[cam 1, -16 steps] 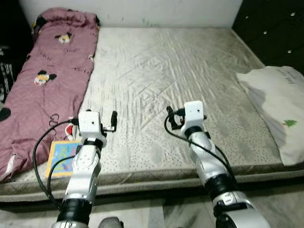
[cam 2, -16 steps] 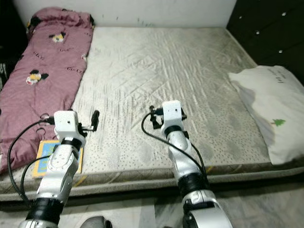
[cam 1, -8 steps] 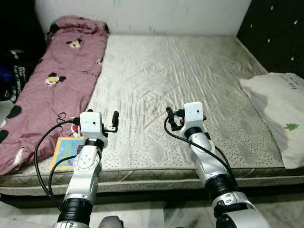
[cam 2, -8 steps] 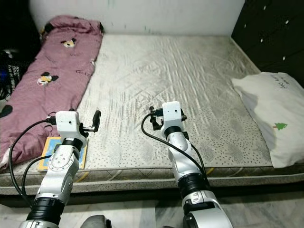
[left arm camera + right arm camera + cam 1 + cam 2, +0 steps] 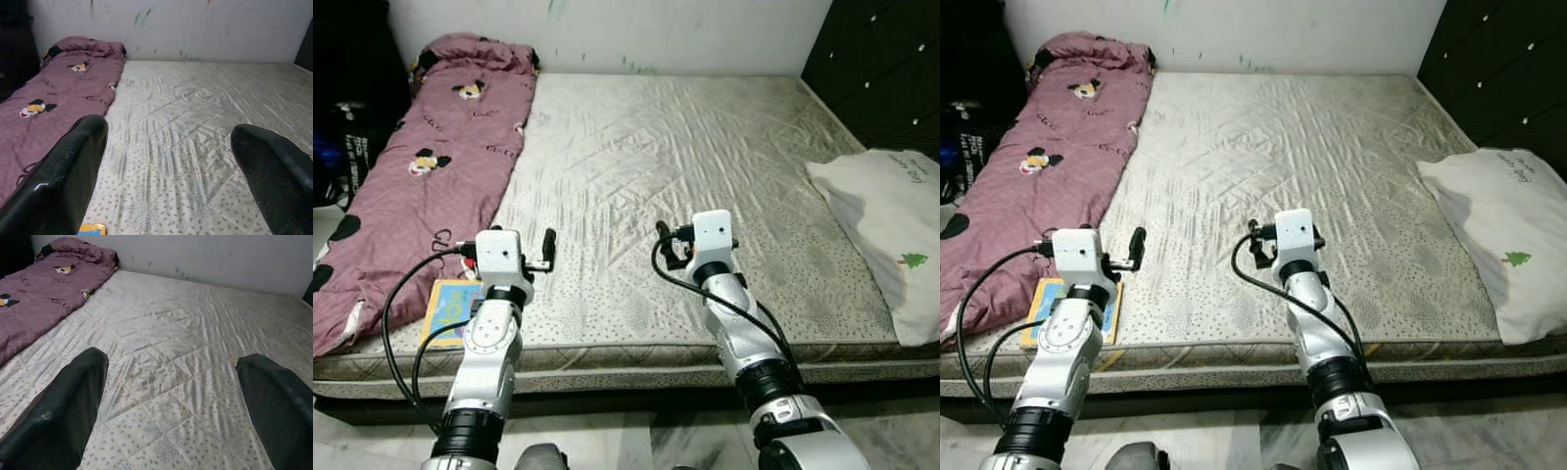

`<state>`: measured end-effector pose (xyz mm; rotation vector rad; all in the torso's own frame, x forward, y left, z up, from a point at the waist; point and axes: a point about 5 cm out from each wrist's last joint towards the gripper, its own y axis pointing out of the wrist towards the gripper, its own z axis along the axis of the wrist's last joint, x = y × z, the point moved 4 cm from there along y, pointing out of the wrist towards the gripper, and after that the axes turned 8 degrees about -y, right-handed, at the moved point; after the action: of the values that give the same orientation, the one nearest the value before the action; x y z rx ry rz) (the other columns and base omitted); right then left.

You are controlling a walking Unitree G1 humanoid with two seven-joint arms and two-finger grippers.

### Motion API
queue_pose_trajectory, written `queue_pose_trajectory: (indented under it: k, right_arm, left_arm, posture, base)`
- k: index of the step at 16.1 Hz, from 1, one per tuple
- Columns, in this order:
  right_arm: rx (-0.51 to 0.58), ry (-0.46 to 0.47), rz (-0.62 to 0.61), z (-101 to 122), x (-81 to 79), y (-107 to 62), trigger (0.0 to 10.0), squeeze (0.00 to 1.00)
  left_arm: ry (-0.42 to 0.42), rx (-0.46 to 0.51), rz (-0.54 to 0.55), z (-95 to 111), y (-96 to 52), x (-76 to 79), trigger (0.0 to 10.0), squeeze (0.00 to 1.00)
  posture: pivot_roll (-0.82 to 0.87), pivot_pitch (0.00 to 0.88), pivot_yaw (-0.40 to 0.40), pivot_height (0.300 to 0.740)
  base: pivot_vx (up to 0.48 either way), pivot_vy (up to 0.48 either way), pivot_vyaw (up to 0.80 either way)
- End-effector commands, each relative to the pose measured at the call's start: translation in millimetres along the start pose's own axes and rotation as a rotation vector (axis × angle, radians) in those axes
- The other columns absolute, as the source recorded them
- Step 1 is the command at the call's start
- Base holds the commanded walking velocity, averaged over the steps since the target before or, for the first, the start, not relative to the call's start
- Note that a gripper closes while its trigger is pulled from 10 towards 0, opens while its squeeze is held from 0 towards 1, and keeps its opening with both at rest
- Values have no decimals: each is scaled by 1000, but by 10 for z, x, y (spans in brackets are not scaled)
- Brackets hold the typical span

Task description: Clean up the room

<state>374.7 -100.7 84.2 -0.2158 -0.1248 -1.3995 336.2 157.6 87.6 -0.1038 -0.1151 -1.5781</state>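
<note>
In the left eye view, a wide mattress (image 5: 685, 176) is seen across the middle of the frame, with a purple blanket (image 5: 421, 186) printed with cartoon mice lying along its left side up to the upper left corner. A white pillow (image 5: 891, 230) is placed at the right edge of the frame, partly over the side of the mattress, and a colourful book (image 5: 448, 310) lies at the lower left, at the blanket edge and just beside the left arm. These three are judged to be the things to be tidied. The left gripper (image 5: 548, 249) and the right gripper (image 5: 663, 240) are held over the front of the mattress, and nothing is carried by them. In the right eye view the same scene is shown; a white wall (image 5: 1283, 29) closes the top of the frame, a dark padded headboard stands in the upper right, and a pale floor (image 5: 1214, 431) is seen at the bottom. In the left wrist view the two black fingers (image 5: 63, 181) are spread wide with nothing between them, and a corner of the book is seen at the bottom. In the right wrist view the fingers (image 5: 58, 416) are also wide apart and empty. A risk is judged here: the book may be pushed against the blanket by the left arm, and the hanging cables could be caught on the mattress edge.
</note>
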Motion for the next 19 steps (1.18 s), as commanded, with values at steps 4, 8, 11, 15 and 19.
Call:
queue_pose_trajectory:
  k: [4, 8, 11, 15, 19]
  right_arm:
    - [-17, 13, -7, -25, 37, 12, 10000, 0]
    - [83, 55, -90, 119, 210, -44, 10000, 0]
    - [96, 22, -142, 76, 372, -175, 10000, 0]
    - [130, 17, -212, 95, 519, -361, 10000, 0]
    - [88, -49, -286, 41, 875, -1023, 10000, 0]
  left_arm:
    - [0, -7, 6, -5, 8, -7, 10000, 0]
    - [36, 13, 78, 44, -35, -196, 10000, 0]
    - [40, 7, 98, 26, -175, -398, 10000, 0]
    - [99, 8, 95, -1, -346, -458, 10000, 0]
    - [149, -31, 141, -50, -757, -619, 10000, 0]
  posture:
    - [118, 0, -29, 740]
    - [112, 0, -12, 740]
    - [112, 0, -4, 740]
    - [102, 0, 9, 740]
    - [75, 0, 19, 740]
  base:
    - [0, 0, -477]
    - [0, 0, 0]
    - [0, 0, 0]
    - [0, 0, 0]
    - [0, 0, 0]
